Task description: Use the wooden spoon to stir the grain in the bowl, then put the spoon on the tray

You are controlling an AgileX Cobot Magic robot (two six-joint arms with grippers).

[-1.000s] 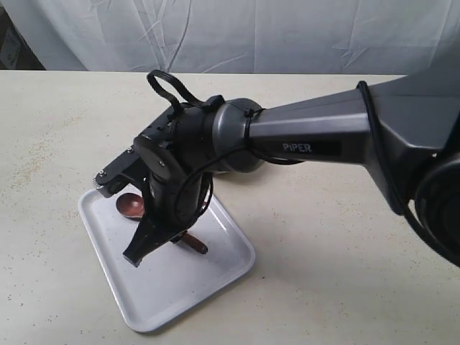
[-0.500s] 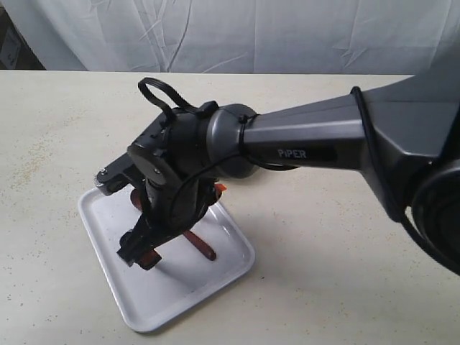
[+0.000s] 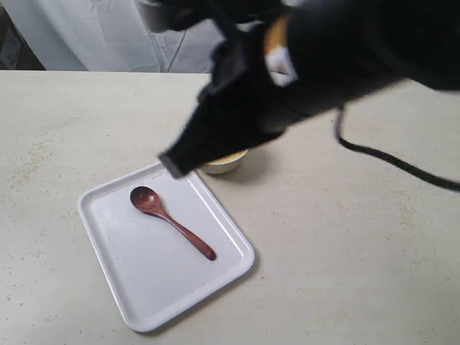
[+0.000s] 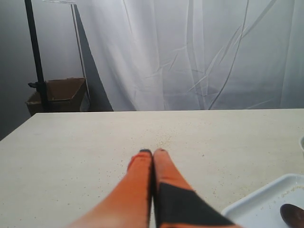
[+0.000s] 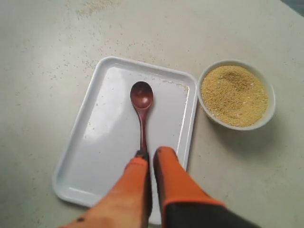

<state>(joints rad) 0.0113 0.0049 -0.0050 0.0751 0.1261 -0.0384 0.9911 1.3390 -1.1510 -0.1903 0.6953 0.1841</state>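
The spoon (image 3: pixel 171 223) lies flat on the tray (image 3: pixel 158 287). It runs slantwise, with its oval end toward the tray's far left corner and its handle tip toward the near right edge. It stays inside the rim all round, with bare white floor on both sides and most room on the near half.

The bowl (image 3: pixel 223 167) stands on the desk (image 3: pixel 345 273) just off the tray's far right corner. No strip of desk shows between the two rims. The grain (image 5: pixel 234 95) fills it nearly to the brim. A few loose specks (image 5: pixel 176 84) lie inside the tray along the edge nearest the bowl.

The right gripper (image 5: pixel 151 156) hangs above the handle end of the spoon with its fingers drawn together and nothing between them. In the exterior view the right arm (image 3: pixel 287 72) is a dark blur that crosses over the bowl and hides part of it.

The left gripper (image 4: pixel 152 152) is closed and empty, fingertips touching. It points across a bare stretch of desk toward the curtain (image 4: pixel 199 57), with the tray's corner just beside it. The desk is open to the right of the tray and bowl, and also along the left side out to its edge.
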